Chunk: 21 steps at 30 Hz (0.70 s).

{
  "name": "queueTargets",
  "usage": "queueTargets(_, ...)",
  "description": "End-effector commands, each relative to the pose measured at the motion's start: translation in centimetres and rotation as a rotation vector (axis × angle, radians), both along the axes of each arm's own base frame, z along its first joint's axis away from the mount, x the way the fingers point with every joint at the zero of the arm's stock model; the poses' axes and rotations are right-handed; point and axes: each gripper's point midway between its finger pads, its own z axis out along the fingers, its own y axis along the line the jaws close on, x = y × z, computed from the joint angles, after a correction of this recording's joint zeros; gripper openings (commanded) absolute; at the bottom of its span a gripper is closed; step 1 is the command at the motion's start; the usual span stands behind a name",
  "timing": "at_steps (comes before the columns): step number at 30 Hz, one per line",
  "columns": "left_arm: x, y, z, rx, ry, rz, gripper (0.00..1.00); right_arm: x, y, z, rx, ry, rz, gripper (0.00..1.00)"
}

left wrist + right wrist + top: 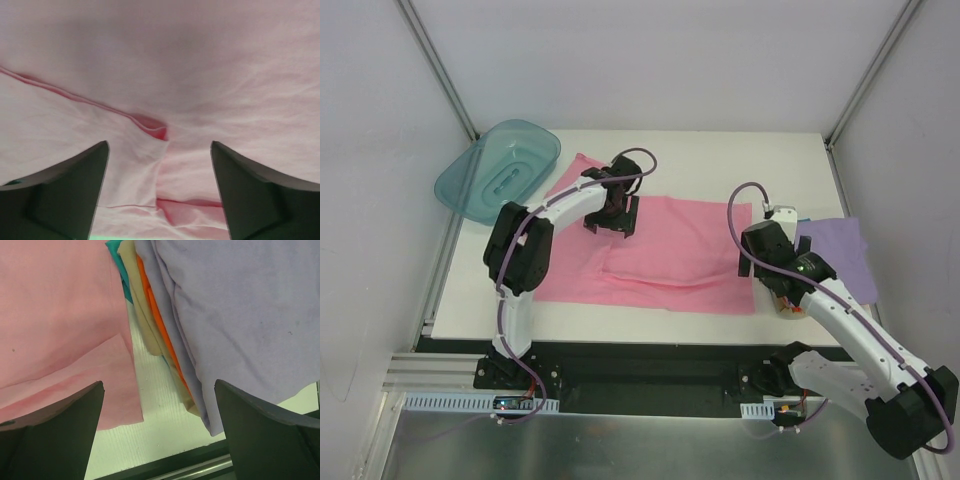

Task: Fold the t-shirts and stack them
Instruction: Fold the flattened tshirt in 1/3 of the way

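The left pincer point(159, 150) hovered partly open just above the pink t-shirt point(670, 260), jaws apart with nothing between them and a small fold ridge point(150, 125) in the cloth under the gap. The shirt lay spread over the middle of the tabletop point(720, 160), partly folded, its far left corner toward the teal tub point(500, 170) at the tabletop's far left corner. The right pincer point(159, 385) hung wide open and empty between the shirt's near right corner and the stack of folded t-shirts point(240, 315) at the right edge, lavender on top with orange and teal edges below. The step in hand looked like another fold of the pink shirt. To do it well, each pincer should pinch every layer at an edge, lift evenly, and lay the cloth flat with hems lined up
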Motion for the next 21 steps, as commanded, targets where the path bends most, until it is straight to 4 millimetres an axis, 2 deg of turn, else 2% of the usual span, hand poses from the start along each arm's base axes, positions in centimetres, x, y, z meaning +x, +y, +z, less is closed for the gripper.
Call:
queueTargets(1,1.4,2.4,4.9,0.061,-0.152,0.094,0.97,0.6,1.6,0.1,0.050,0.010,0.064,0.96)
queueTargets(3,1.8,3.3,7.5,0.067,-0.230,0.139,0.99,0.8,2.6,0.0,0.085,0.018,0.111,0.96)
queueTargets(5,1.7,3.8,8.8,0.045,-0.260,0.177,0.99,0.7,4.5,-0.4,0.149,0.042,0.205,0.96)
queueTargets(6,1.6,4.1,10.2,0.021,-0.289,0.191,0.99,0.5,5.4,-0.7,0.178,0.059,0.245,0.96)
queueTargets(8,1.0,4.7,10.7,0.001,-0.301,0.238,0.99,-0.1,8.4,-1.8,0.289,0.106,0.361,0.97)
queueTargets(9,0.6,5.1,11.9,-0.024,-0.323,0.261,0.99,-0.4,9.4,-2.2,0.328,0.124,0.396,0.96)
queueTargets(11,-0.4,6.3,11.2,-0.038,-0.310,0.328,0.99,-0.8,12.3,-2.8,0.437,0.167,0.483,0.96)
queueTargets(12,-0.8,6.9,11.8,-0.055,-0.328,0.349,0.99,-1.3,13.3,-3.3,0.469,0.192,0.508,0.96)
queueTargets(13,-1.6,8.0,10.5,-0.055,-0.295,0.392,0.99,-1.6,14.4,-3.6,0.500,0.215,0.539,0.96)
queueTargets(15,-2.2,8.9,10.1,-0.092,-0.293,0.433,0.99,-1.6,16.3,-4.2,0.511,0.244,0.572,0.96)
queueTargets(16,-3.1,10.1,8.4,-0.107,-0.240,0.476,0.99,-1.7,17.2,-4.3,0.521,0.260,0.587,0.96)
queueTargets(18,-3.5,10.8,7.7,-0.164,-0.220,0.510,0.99,-2.0,18.9,-5.3,0.516,0.306,0.617,0.97)
queueTargets(19,-4.6,11.1,6.3,-0.176,-0.177,0.522,0.99,-1.9,19.6,-5.4,0.521,0.308,0.616,0.97)
queueTargets(21,-4.7,12.2,6.0,-0.191,-0.190,0.559,0.99,-2.1,21.1,-6.4,0.526,0.328,0.630,0.97)
